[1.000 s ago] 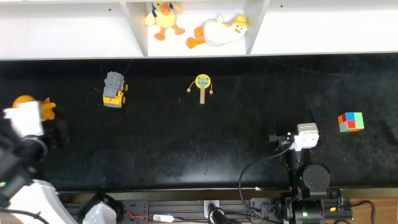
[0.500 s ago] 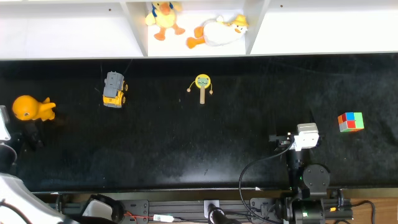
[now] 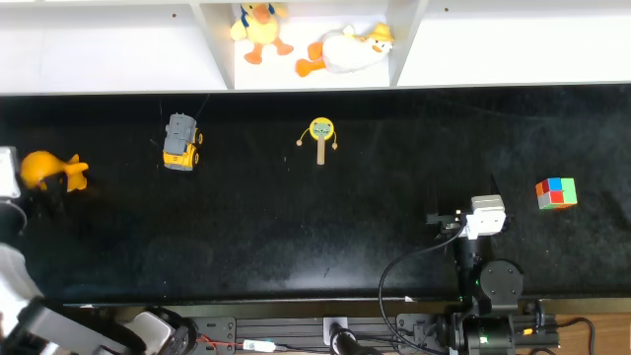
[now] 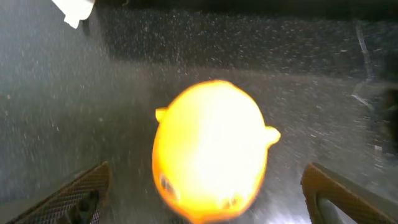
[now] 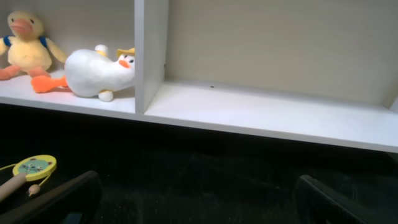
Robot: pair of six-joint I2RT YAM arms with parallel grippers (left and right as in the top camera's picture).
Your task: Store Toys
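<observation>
Left hand (image 4: pixel 205 177) of mine is spread wide, its fingers (image 4: pixel 81 193) still above and short of the orange toy (image 4: pixel 211 155) and touching neither side. That toy sits at the far left of the black counter (image 3: pixel 296 227). Further along stand a yellow truck (image 3: pixel 180 141), a small rattle (image 3: pixel 320 133) and a coloured cube (image 3: pixel 556 192). Right hand (image 5: pixel 199 196) is wide too, holding nothing, facing the white shelf (image 5: pixel 261 112) with a yellow plush duck (image 5: pixel 25 40) and a white plush duck (image 5: pixel 99 71).
</observation>
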